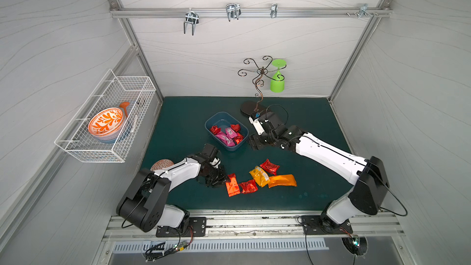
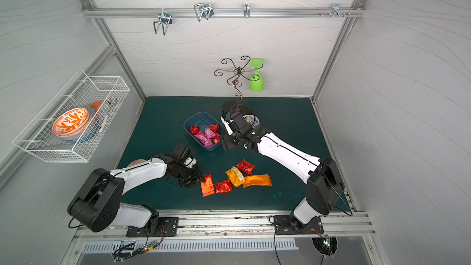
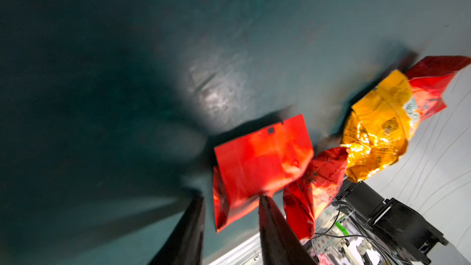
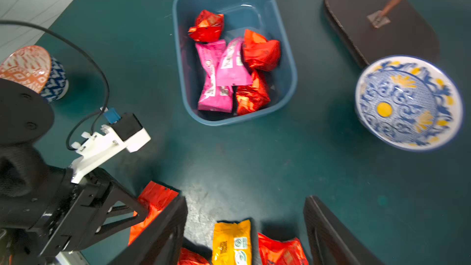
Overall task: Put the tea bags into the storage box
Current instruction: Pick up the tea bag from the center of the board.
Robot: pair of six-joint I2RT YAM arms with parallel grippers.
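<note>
The storage box (image 1: 221,114) sits mid-frame in both top views, holding five tea bags (image 1: 226,136): three red, two pink. Five more lie on the table (image 1: 178,128) below it: two red, one yellow, one long orange, one flat orange-red sachet (image 3: 262,154). The left gripper (image 3: 232,196) has its jaws astride that sachet's end; whether they pinch it cannot be told. The right gripper (image 4: 246,200), beside the box, holds its jaws wide apart, empty.

Pale grey wavy-lined walls (image 1: 229,47) enclose my dark green mat (image 1: 178,123); an aluminium rail (image 1: 254,12) with hooks (image 1: 232,11) runs behind it, a white wire basket (image 1: 96,152) hangs beside it.
</note>
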